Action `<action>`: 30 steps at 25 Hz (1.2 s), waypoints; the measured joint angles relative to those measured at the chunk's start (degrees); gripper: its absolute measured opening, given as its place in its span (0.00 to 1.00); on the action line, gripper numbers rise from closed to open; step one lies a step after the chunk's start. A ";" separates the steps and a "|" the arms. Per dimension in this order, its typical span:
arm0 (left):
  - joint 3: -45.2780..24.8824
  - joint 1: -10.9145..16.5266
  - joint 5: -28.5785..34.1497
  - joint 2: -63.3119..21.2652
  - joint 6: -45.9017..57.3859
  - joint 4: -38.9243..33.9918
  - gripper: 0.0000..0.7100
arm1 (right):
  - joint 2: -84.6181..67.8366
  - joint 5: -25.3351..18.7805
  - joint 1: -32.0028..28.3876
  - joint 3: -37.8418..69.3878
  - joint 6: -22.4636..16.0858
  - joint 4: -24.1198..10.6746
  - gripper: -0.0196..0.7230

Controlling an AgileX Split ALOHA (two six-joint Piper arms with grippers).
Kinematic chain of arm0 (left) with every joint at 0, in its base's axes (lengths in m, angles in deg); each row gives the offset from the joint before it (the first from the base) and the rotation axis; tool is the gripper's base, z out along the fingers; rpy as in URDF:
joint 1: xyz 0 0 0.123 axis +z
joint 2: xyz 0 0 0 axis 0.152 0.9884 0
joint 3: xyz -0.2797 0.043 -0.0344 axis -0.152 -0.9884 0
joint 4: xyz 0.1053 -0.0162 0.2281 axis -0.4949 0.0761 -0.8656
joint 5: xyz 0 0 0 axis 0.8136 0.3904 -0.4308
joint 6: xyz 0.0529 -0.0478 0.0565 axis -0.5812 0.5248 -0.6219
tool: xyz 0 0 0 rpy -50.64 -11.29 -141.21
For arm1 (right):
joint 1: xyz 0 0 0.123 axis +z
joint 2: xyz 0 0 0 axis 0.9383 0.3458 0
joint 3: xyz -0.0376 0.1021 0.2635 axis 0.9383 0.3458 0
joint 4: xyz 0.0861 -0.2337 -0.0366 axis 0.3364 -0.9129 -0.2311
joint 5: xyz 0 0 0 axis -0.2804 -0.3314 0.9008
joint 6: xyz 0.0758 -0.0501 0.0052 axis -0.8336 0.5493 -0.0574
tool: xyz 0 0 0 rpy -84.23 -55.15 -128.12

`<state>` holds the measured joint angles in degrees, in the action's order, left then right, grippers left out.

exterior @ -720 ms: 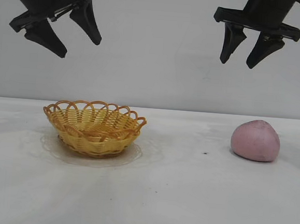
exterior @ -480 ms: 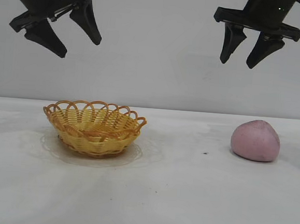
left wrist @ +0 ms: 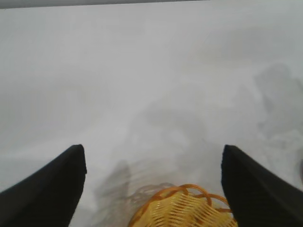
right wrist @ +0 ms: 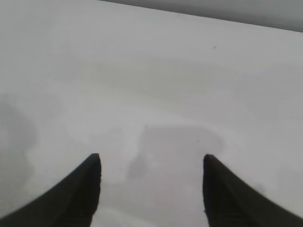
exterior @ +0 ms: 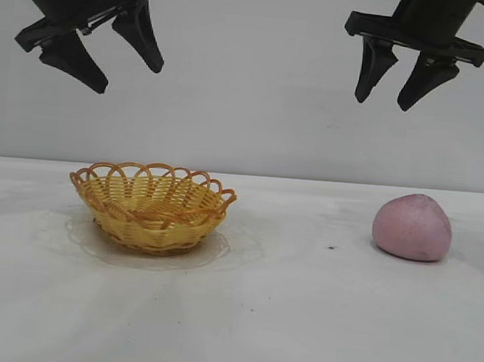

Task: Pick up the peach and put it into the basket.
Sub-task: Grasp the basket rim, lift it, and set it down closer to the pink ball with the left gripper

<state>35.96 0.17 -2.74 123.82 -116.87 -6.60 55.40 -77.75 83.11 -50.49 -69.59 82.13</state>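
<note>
Peach [exterior: 413, 227]: lying on the tabletop [exterior: 298, 320] toward its right edge, resting on its own, nothing touching it; pointed top leaning slightly up and right.
Basket [exterior: 151, 207]: sitting upright on the tabletop left of centre, well apart from the peach; nothing visible inside it in the exterior view.
Left gripper [exterior: 125, 71]: hanging high above the tabletop, above and slightly left of the basket, tilting down toward the middle; fingers [exterior: 140, 32] standing spread wide, holding nothing.
Left wrist view: showing the two dark fingers [left wrist: 45, 194] apart, with the looped rim of the basket [left wrist: 182, 210] lying between them, far below.
Right gripper [exterior: 385, 101]: hanging high above the tabletop, above and a little left of the peach; fingers [exterior: 373, 67] standing spread, gripping nothing.
Right wrist view: showing both fingers [right wrist: 73, 196] apart over bare tabletop [right wrist: 165, 94]; peach not appearing there.
Contact: neither gripper touching basket or peach.
</note>
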 joint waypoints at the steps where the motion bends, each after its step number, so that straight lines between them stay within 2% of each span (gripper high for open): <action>1: 0.00 0.00 0.50 0.00 0.00 -1.76 0.73 | 0.00 -0.13 0.00 0.00 0.00 -0.28 0.57; 8: 2.97 0.00 8.64 0.00 0.00 -17.59 0.73 | 0.00 -0.46 0.00 0.00 0.00 -1.16 0.57; 15: 9.19 -1.06 21.62 0.00 0.00 -34.62 0.73 | 0.00 -0.65 0.00 0.00 0.00 -1.20 0.57; 16: 9.66 -1.76 22.56 0.00 0.00 -36.56 0.68 | 0.04 -0.65 0.00 0.00 0.00 -1.20 0.57; 23: 11.33 -7.15 23.51 1.88 -0.22 -42.17 0.66 | 0.13 -0.87 0.00 0.00 0.00 -1.29 0.57; 26: 12.13 -8.30 23.93 5.20 1.16 -45.18 0.66 | 0.13 -1.09 0.00 0.00 0.00 -1.29 0.57; 30: 15.23 -8.39 25.90 9.23 3.12 -47.73 0.66 | 0.13 -1.33 0.00 0.00 0.00 -1.33 0.57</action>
<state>51.19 -8.22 23.16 133.05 -113.75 -54.33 55.53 -79.08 83.11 -50.49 -69.59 80.80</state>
